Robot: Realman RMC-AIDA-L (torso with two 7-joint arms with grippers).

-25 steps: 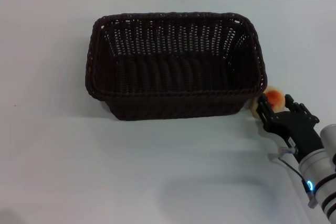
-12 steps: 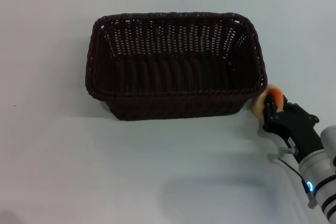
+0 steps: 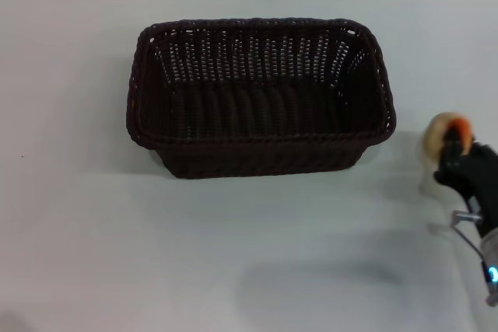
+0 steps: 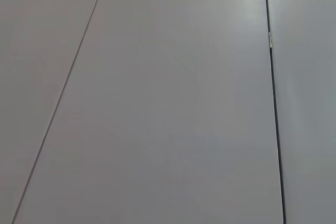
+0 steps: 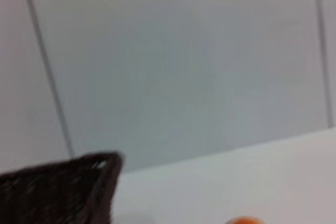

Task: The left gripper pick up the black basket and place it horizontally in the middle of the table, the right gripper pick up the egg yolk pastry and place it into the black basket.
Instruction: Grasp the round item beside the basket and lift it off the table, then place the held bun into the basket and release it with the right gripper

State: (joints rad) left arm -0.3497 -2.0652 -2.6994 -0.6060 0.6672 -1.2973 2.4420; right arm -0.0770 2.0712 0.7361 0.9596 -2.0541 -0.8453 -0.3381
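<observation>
The right gripper [image 3: 457, 159] has just lifted the egg yolk pastry [image 3: 445, 134] off the table [image 3: 78, 215]. A second ago the pastry sat on the table right next to the near right corner of the black basket [image 3: 261, 99], with the fingers open on both sides of it. Half a second ago the fingers closed on it. Now the pastry is up in the air, out to the right of the basket and well apart from it. A soft shadow lies on the table under it.

The jaws are closed on the pastry and hold it tight. Only its pale top and orange patch show above the black fingers.

In the right wrist view, just a bit of orange peeks in at the edge [image 5: 244, 220], so I cannot be sure how well it sits in the grip.

The basket has not moved. It lies flat in the middle of the table, open side up, with nothing in it. So the grab looks done, and the next job is likely to carry the pastry over the rim and let it go inside.

The left gripper is not in view.
</observation>
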